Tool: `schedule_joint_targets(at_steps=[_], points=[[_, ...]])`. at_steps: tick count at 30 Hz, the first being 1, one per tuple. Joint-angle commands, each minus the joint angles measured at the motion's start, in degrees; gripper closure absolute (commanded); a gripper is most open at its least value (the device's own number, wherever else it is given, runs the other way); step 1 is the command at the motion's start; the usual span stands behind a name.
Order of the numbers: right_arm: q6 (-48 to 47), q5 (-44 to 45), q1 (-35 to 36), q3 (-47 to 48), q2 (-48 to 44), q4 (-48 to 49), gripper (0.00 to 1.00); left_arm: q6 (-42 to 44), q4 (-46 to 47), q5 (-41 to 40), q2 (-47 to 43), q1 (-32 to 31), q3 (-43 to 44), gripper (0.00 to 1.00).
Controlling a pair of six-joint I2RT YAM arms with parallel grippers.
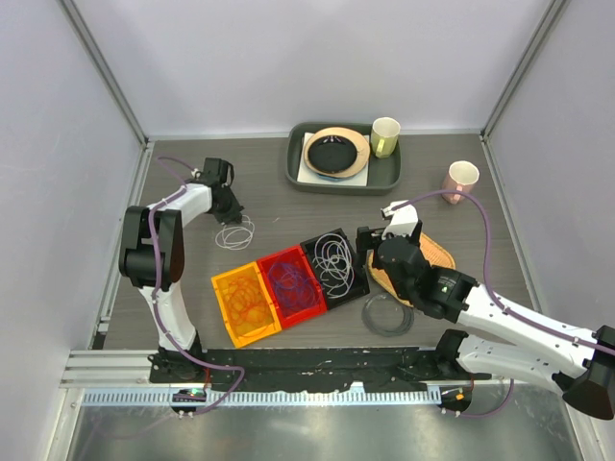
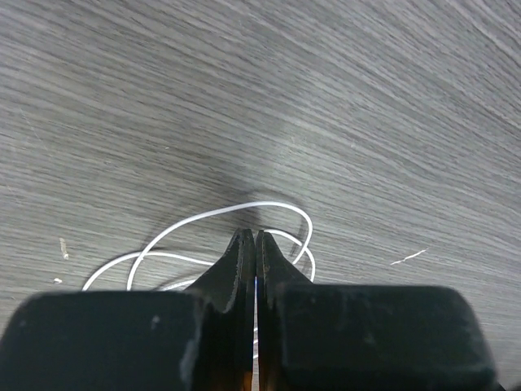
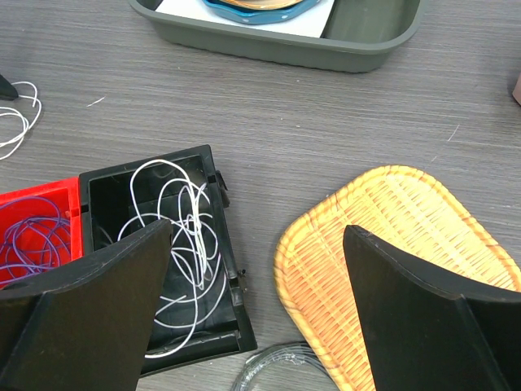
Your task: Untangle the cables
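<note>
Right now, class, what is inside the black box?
A loose tangle of white cable lies in the black box, loops overlapping on its dark floor. A finger of the right gripper covers its near left corner; anything there is unseen.

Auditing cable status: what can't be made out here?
Left wrist view: whether the shut left fingers pinch the thin white wire loop; they hide contact.
Top view: thin orange wire coil, too fine against its orange bin.
Right wrist view: grey cable coil, cut by bottom edge.

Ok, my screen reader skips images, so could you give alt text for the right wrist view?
The right gripper hangs open above a black box of tangled white cable and a wicker tray; a red box holds purple cable.
</note>
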Motion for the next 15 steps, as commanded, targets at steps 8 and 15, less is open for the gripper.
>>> schedule_joint_targets(at_steps=[8,15], points=[[-4.33,-1.52,0.19,0.10,0.39,6.72,0.08,1.50,0.33,1.96,-16.83,-0.01,-0.15,1.00],[-14.78,-8.63,0.10,-0.61,3.02,22.62,0.08,1.41,2.97,7.23,-31.25,-0.18,-2.35,1.00]])
